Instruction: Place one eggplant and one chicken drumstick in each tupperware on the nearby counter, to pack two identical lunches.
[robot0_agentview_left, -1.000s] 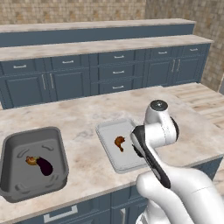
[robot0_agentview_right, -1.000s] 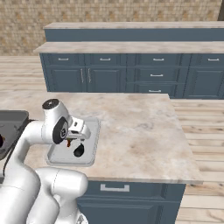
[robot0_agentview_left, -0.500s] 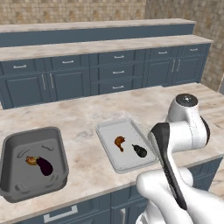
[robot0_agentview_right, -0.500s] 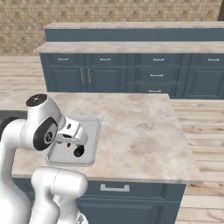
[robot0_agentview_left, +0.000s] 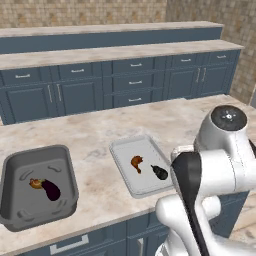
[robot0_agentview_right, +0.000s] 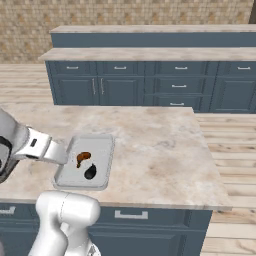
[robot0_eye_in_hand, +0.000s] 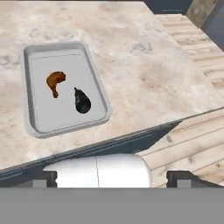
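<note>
On the counter (robot0_agentview_left: 100, 127) stand both tupperware. The deep dark grey tub (robot0_agentview_left: 35, 156) at the left holds a chicken drumstick (robot0_agentview_left: 34, 183) and a dark eggplant (robot0_agentview_left: 51, 191). The shallow pale tray (robot0_agentview_left: 146, 149) holds a drumstick (robot0_agentview_left: 136, 163) and an eggplant (robot0_agentview_left: 160, 173). From the right base the same tray (robot0_agentview_right: 98, 149) shows its drumstick (robot0_agentview_right: 83, 158) and eggplant (robot0_agentview_right: 90, 173). My gripper (robot0_eye_in_hand: 113, 179) is open, holds nothing, and hangs above the counter's front edge, looking down at the tray (robot0_eye_in_hand: 57, 114), drumstick (robot0_eye_in_hand: 55, 82) and eggplant (robot0_eye_in_hand: 82, 102).
Stepped blue counters (robot0_agentview_left: 130, 75) run along the brick wall behind the island. Wooden floor (robot0_agentview_right: 230, 150) lies past the island's right end. My white arm (robot0_agentview_left: 215, 170) rises close beside the tray's near right corner.
The arm has drawn back from over the pale tray toward the base, uncovering the eggplant and drumstick in it. The fingers stay wide apart.
</note>
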